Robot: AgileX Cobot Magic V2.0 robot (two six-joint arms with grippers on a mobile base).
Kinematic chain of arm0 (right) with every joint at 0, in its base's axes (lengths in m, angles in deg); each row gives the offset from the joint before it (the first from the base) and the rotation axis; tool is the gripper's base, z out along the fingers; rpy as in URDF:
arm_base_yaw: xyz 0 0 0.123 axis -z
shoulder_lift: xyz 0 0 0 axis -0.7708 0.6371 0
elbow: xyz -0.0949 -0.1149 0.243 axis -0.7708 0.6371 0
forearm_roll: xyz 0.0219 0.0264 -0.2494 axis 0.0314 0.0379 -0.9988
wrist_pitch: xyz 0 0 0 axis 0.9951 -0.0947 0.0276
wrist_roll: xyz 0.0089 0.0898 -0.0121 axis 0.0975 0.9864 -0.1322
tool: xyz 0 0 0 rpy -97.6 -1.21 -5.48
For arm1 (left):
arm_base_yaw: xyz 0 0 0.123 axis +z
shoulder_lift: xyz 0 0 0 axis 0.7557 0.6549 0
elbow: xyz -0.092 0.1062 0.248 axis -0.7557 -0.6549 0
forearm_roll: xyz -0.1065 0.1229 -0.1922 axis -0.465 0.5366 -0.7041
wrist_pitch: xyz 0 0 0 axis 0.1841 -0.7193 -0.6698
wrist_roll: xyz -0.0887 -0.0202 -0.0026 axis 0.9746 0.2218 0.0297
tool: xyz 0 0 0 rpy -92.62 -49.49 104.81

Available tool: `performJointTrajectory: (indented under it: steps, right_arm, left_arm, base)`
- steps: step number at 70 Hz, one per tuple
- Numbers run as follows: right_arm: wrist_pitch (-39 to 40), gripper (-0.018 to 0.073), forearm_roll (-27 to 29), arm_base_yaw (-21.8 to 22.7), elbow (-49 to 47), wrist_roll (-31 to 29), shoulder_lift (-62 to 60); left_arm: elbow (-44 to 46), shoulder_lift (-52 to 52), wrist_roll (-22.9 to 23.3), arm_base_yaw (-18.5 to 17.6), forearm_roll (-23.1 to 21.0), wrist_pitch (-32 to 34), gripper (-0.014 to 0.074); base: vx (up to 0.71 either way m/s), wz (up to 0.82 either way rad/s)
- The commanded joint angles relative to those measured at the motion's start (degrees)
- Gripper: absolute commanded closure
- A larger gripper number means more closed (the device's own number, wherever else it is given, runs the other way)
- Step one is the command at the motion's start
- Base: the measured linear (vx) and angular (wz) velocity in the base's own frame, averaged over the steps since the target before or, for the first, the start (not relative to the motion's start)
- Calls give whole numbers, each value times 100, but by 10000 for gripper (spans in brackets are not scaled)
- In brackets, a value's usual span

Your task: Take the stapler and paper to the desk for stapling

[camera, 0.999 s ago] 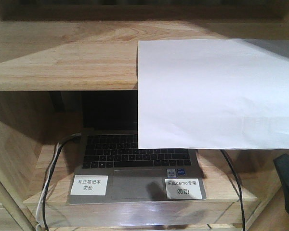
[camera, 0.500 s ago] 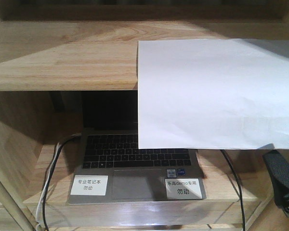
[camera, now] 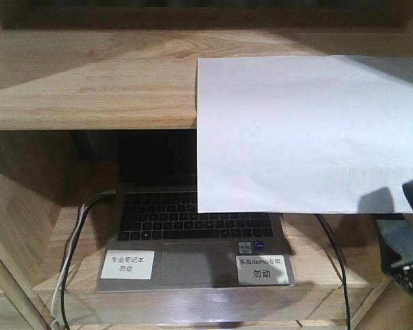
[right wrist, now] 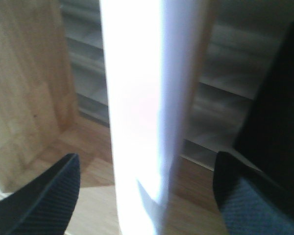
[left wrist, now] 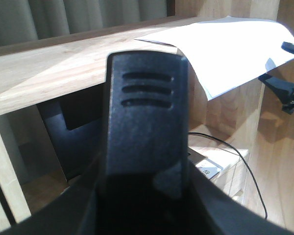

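A: What had changed in the last moment?

B: The right end effector [camera: 407, 218] had come in from the lower right corner of the front view. A second before, only a small bit of it showed. Now it stood just under the hanging edge of the paper [camera: 310, 130] and threw a shadow on the sheet.

A: Was it already gripping the sheet?

B: No. In the right wrist view its fingers [right wrist: 44, 196] were spread wide and the white edge ran between them, touching neither as far as could be seen. So it was released and carried nothing.

A: And where was the paper?

B: Above and to the left of that end effector, on the upper board of the shelf [camera: 89, 89]. Its front part hung free over the laptop [camera: 193, 240], which was lower and further left. The sheet itself had not moved.

A: And the left end effector [left wrist: 147, 210]?

B: A black ridged piece [left wrist: 147, 122] filled its view. It could be the stapler, but no orange patch showed. One could not tell that, but this end effector was clenched.

A: What did this mean for the task?

B: Probably the pinch on the paper was next. The carrying to the bench was not yet begun.
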Motion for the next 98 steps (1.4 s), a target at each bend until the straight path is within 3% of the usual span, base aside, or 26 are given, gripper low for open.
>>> performJointTrajectory:
  steps: [1,44,57,69,90,98]
  right_arm:
    - [532,27,-224,-6,-370,-54,210]
    - [1060,27,-290,-6,-1242,-346,859]
    - [1059,68,-290,-6,-1242,-346,859]
    - [1059,201,-290,-6,-1237,-346,859]
    - [1064,557,-302,-6,-1237,-359,859]
    - [1128,571,-312,-6,-1237,-364,859]
  left_arm:
    - [144,98,0,-19,-94,672,603]
    - [144,98,0,-19,-94,672,603]
    - [144,98,0,-19,-94,672,603]
    - [144,98,0,-19,-94,672,603]
    - [144,98,0,-19,-94,672,603]
    - [144,98,0,-19,-94,672,603]
  base:
    - [0,0]
    - [0,0]
    - [0,0]
    - [0,0]
    - [0,0]
    - [0,0]
